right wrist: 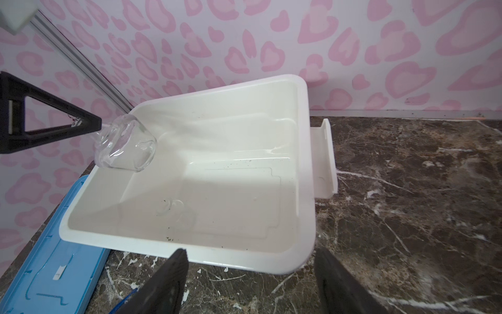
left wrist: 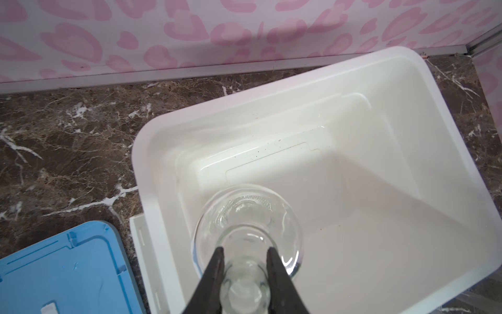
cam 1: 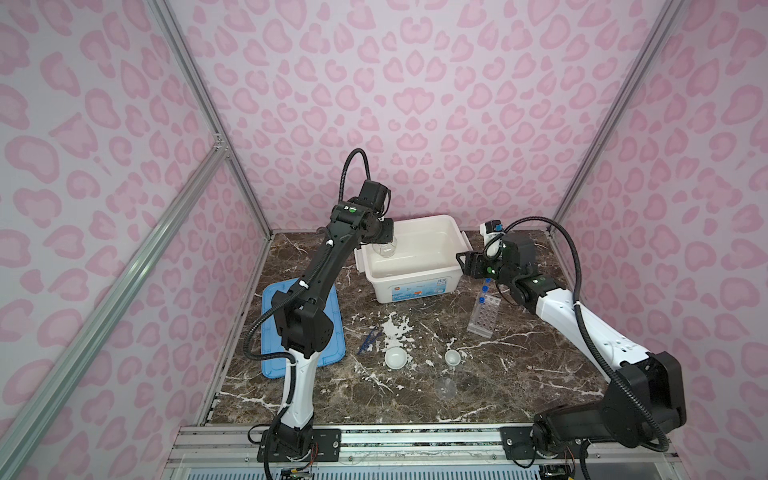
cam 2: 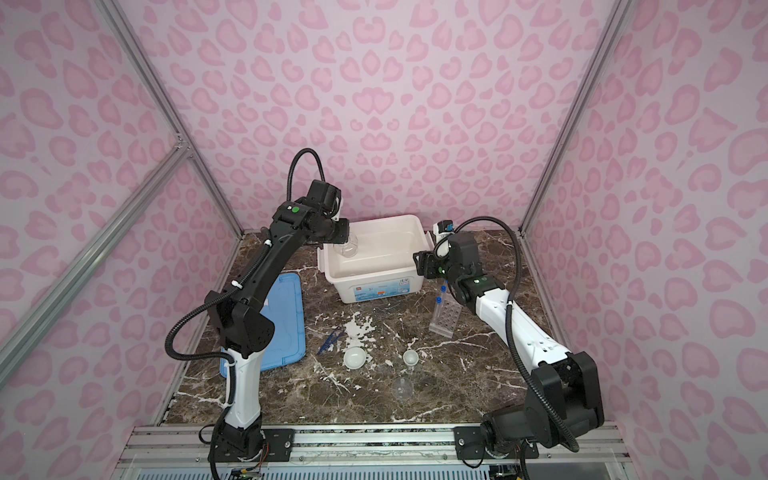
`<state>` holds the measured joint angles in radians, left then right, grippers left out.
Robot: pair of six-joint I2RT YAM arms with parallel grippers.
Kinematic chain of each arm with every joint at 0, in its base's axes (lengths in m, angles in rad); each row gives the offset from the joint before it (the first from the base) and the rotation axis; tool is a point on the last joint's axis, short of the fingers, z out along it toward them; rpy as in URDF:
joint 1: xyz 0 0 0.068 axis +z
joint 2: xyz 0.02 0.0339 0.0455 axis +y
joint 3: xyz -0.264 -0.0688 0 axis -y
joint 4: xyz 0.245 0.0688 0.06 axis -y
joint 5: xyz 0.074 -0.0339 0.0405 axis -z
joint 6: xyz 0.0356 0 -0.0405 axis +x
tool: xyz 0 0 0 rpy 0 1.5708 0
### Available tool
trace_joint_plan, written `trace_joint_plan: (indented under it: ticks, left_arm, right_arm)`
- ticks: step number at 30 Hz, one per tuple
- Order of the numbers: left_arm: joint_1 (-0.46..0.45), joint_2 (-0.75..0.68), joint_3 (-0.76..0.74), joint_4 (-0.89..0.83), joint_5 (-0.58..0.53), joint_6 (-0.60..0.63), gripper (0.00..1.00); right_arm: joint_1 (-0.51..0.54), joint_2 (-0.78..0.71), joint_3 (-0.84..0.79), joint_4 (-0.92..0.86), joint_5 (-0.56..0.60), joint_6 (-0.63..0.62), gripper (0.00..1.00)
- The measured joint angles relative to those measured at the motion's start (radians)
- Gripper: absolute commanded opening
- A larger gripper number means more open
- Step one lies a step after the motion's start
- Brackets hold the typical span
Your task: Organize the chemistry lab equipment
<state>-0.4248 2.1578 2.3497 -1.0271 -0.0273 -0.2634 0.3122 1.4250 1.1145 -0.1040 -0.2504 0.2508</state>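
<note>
Nearest the robot's base, well short of both claws, a clear glass vessel [cam 1: 446,388] rests on the desk [cam 1: 519,365]. Farther on, the larger white bowl [cam 1: 395,358] sits on the left claw's side and the smaller white bowl [cam 1: 452,357] on the right claw's side. Dark blue tweezers [cam 1: 370,341] lie just beyond the larger one. A blue lid [cam 1: 328,345] lies flat under the left arm.

The clear rack [cam 1: 484,322] lies just on the near side of the right claw [right wrist: 250,252], with three blue-capped test tubes [cam 1: 481,299] upright in the end closest to it. That claw hangs wide open and empty, just outside the white bin [cam 1: 419,220].

The left claw [left wrist: 245,250] is clamped on the neck of a clear flask [left wrist: 244,217], holding it tilted above the bin's floor. Below it, toward the right claw, a small glass piece [right wrist: 176,209] lies inside the bin.
</note>
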Motion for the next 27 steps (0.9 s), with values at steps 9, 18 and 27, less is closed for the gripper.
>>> trace_joint_plan:
  ticks: [9,18,27]
  left_arm:
    - [0.01,0.063,0.001,0.018,-0.002,0.032,0.12]
    - [0.012,0.111,0.001,0.06,-0.011,0.074,0.11]
    - [0.012,0.138,0.001,0.064,-0.015,0.089,0.1]
  right_arm:
    - [0.057,0.059,0.042,-0.008,0.01,0.0,0.72]
    - [0.055,0.071,0.083,-0.058,0.076,-0.001,0.74]
    - [-0.047,0.216,0.232,-0.152,0.091,-0.051,0.68]
